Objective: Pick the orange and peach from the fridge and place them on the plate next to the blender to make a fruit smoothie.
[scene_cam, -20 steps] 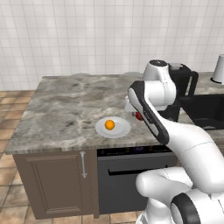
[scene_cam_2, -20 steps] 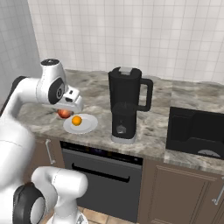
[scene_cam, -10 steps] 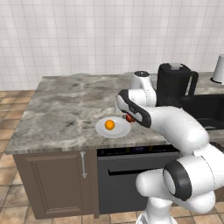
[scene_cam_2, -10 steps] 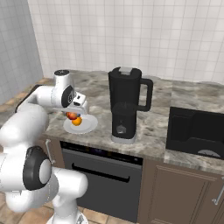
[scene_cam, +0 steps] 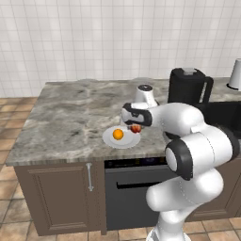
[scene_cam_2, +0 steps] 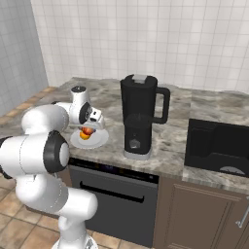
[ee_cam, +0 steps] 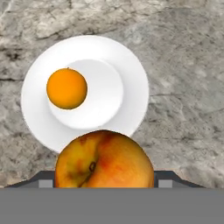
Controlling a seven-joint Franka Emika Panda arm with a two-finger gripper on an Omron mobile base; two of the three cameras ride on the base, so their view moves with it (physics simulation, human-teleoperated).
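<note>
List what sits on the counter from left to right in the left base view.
Orange on the plate → peach in the hand → blender → pale cylinder appliance.

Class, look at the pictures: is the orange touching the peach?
Apart. In the hand view the orange sits on the plate, with bare white plate showing between it and the peach held in the gripper.

No readable text, label, brand, number or sign appears anywhere, neither on the blender (scene_cam_2: 140,115), the plate (ee_cam: 131,78), the oven front, nor the counter around the gripper.
</note>
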